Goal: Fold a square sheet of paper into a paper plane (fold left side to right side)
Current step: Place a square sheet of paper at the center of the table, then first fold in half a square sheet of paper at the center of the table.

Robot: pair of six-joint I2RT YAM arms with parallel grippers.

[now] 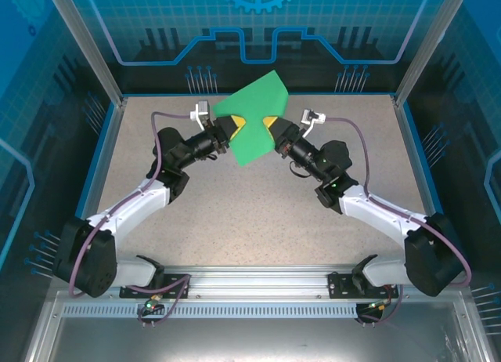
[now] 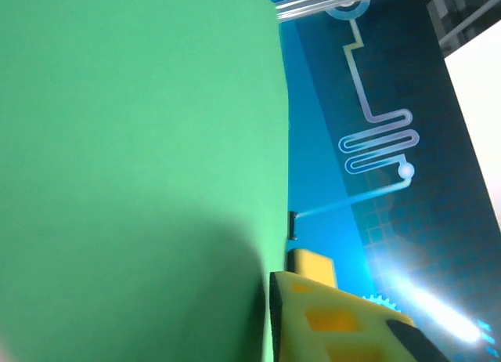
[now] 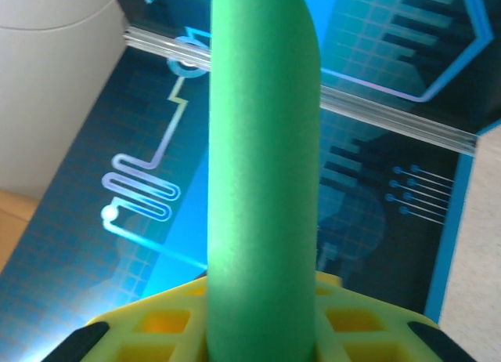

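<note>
Since the green paper [image 1: 252,111] looks thin and floppy, the left gripper [image 1: 236,128] and right gripper [image 1: 270,125] pinch its sides above the table [image 1: 258,213].

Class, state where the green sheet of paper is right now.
Top view: the green sheet is held above the table at far centre, gripped by the left tool and right tool.

The square sheet of paper [image 1: 254,119] is held up over the far middle of the worktop [image 1: 258,213], between the two hands. The left hand [image 1: 237,128] pinches its left edge and the right hand [image 1: 270,125] its right edge.
</note>
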